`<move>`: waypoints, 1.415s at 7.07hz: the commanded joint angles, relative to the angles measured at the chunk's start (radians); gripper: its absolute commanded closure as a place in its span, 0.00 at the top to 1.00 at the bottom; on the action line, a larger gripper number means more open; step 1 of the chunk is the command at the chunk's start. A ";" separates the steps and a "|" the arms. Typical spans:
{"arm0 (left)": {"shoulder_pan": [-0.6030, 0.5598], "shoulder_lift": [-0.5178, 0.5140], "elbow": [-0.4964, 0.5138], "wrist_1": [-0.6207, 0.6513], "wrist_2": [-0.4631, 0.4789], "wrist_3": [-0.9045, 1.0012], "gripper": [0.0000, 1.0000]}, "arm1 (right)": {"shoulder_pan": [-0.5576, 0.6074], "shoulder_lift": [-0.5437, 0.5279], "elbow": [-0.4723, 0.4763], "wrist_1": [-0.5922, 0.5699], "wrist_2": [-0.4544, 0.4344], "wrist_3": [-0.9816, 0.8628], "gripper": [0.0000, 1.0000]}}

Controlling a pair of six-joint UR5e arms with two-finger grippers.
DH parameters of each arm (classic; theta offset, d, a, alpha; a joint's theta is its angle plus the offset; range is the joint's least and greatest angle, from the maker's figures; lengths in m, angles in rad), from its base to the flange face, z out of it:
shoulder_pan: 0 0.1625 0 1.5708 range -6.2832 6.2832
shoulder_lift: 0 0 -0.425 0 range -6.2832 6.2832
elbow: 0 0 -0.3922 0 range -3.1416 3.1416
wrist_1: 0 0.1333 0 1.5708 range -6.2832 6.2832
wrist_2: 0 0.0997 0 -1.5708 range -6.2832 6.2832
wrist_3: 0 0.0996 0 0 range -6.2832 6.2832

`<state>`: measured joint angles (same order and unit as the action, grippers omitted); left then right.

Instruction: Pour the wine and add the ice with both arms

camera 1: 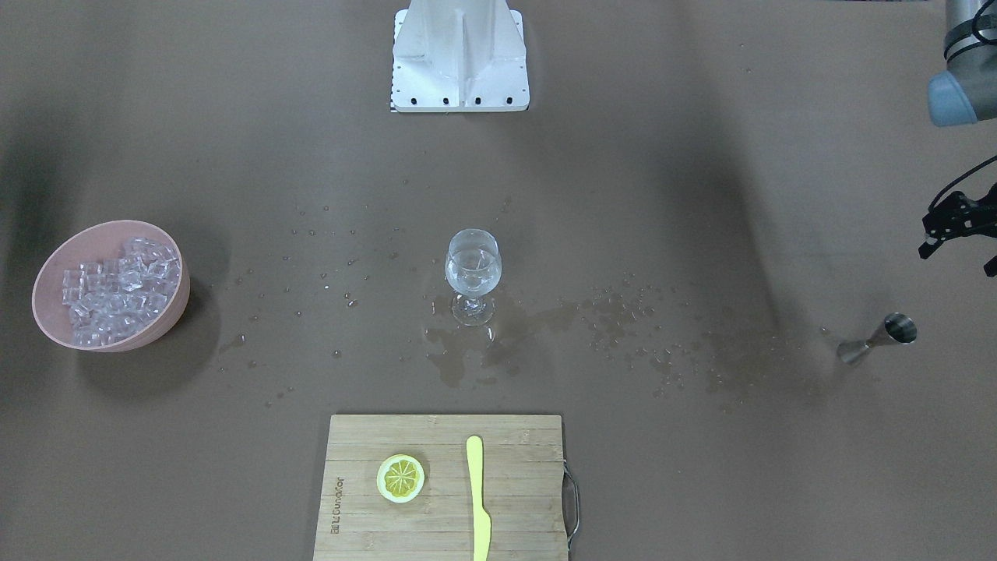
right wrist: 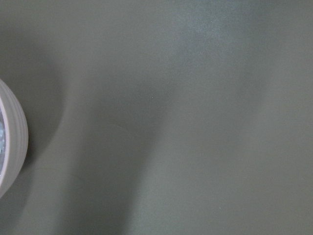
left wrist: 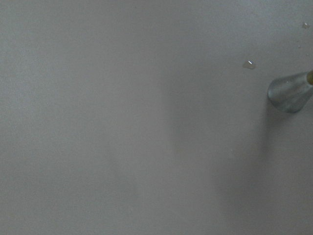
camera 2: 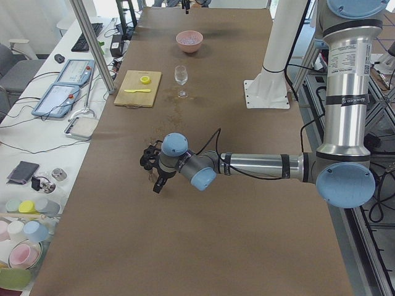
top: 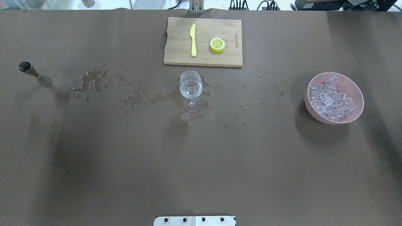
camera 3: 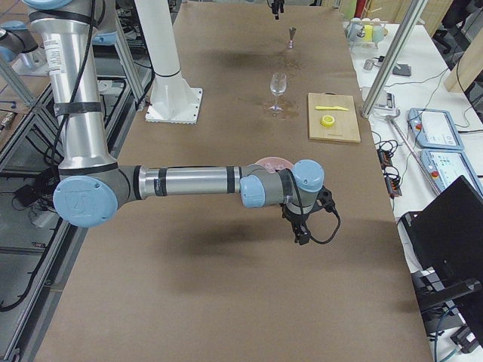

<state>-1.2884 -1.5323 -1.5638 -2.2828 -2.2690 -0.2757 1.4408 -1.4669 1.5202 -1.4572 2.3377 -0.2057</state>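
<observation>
Even overhead light, soft broad shadows (wrist views dim, blurry).

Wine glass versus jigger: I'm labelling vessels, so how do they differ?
The wine glass is transparent and round-bowled; the jigger is opaque metal, double-coned. The wine glass stands centrally in a puddle; the jigger stands far off to the robot's left. Both are upright.

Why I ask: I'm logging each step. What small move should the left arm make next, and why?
Probably swing the left pincer in over the jigger and lower around its waist. The jigger stands upright and untouched near that pincer, which looks open and empty; the wine glass stands farther along, toward the centre. Whether the jigger holds liquid cannot be seen.
</observation>
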 commanded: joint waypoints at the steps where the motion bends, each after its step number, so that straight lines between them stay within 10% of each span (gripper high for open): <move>1: 0.000 0.000 -0.007 -0.044 -0.037 -0.060 0.98 | 0.000 -0.001 -0.002 0.000 0.003 0.003 1.00; 5: 0.004 -0.005 0.215 -0.474 0.058 -0.238 0.98 | -0.003 0.002 -0.031 0.009 0.022 0.014 1.00; 10: 0.110 0.000 0.211 -0.664 0.259 -0.349 0.98 | -0.008 0.000 -0.031 0.011 0.048 0.015 1.00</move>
<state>-1.2030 -1.5319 -1.3523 -2.9019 -2.0362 -0.5675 1.4338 -1.4652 1.4895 -1.4462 2.3815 -0.1903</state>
